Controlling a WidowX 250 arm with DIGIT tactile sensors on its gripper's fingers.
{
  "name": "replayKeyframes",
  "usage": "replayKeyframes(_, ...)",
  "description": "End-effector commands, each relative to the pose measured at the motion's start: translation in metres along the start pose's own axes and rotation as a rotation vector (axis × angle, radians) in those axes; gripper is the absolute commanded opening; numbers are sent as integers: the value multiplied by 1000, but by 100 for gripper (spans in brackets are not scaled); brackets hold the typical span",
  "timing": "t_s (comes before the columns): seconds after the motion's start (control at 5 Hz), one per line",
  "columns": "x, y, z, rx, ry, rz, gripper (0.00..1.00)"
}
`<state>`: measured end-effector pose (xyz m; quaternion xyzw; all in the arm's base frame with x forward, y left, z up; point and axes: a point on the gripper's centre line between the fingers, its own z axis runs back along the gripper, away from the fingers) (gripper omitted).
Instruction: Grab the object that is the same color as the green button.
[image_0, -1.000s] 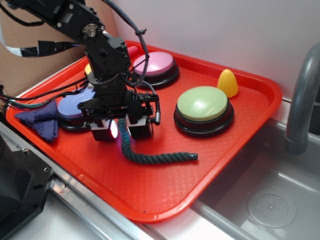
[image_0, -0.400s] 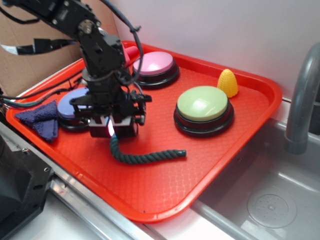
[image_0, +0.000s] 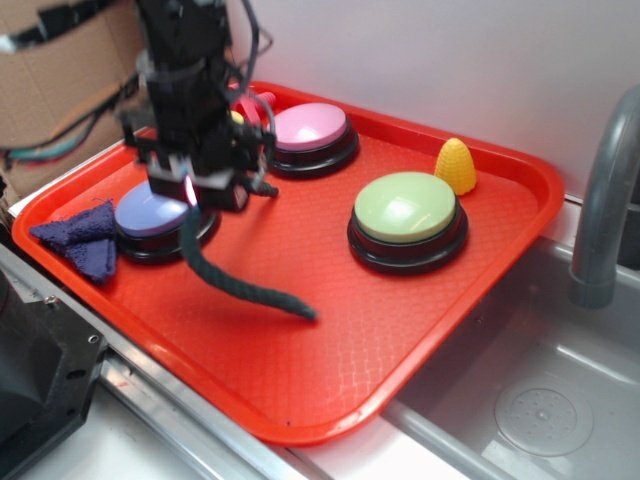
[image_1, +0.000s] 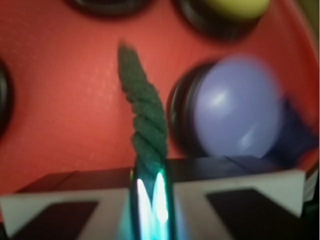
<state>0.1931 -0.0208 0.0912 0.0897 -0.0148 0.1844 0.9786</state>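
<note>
My gripper is shut partway along the dark green twisted rope piece and holds it up above the red tray. The rope hangs down and right, one end low over the tray. In the wrist view the rope runs up from between the closed jaws. The large pale-green dome button stands on its black base to the right, apart from the gripper.
A lavender-blue button lies under the gripper, with a folded blue-purple cloth at its left. A pink button and a yellow corn toy sit at the back. A steel sink and faucet are at right.
The gripper has closed partway along the rope and risen up and to the left. The rope has come off the tray and now dangles from the jaws.
</note>
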Motion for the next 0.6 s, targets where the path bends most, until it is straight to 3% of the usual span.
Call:
replayKeyframes(0.0, 6, 22, 87, -35, -85, -298, 0)
replayKeyframes(0.2, 4, 27, 103, -53, -150, -265, 0)
replayKeyframes(0.4, 7, 28, 101, -52, -112, -230, 0)
